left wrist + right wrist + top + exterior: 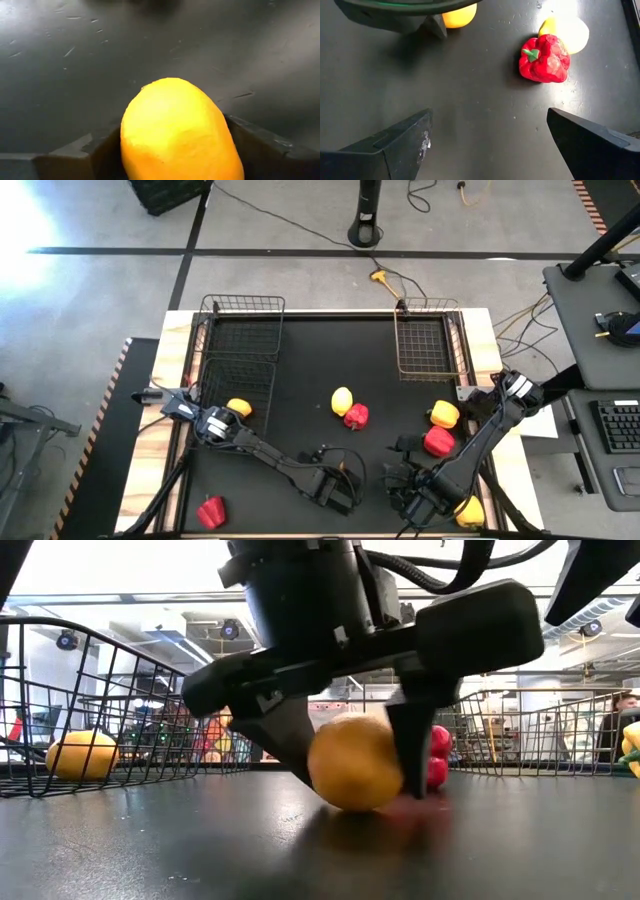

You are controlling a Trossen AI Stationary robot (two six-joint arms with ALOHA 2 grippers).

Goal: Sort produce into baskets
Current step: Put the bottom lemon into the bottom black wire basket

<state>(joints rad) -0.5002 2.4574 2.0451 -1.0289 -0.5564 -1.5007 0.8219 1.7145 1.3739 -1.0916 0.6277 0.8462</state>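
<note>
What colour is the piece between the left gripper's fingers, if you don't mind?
Yellow-orange; the lemon shows best in the left wrist view.

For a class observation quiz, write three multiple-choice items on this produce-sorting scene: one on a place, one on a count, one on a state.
1. Where is the lemon at the left gripper? A: in a basket. B: on the table, between the fingers. C: lifted high.
2. How many red peppers show from above? A: one. B: three. C: five.
3. The right gripper is: A: open and empty. B: shut on a pepper. C: shut and empty.

Answers:
1. B, the low view shows it resting on the table with a finger at each side.
2. B, the high view shows three.
3. A, its fingers stand wide apart over bare table.
</note>
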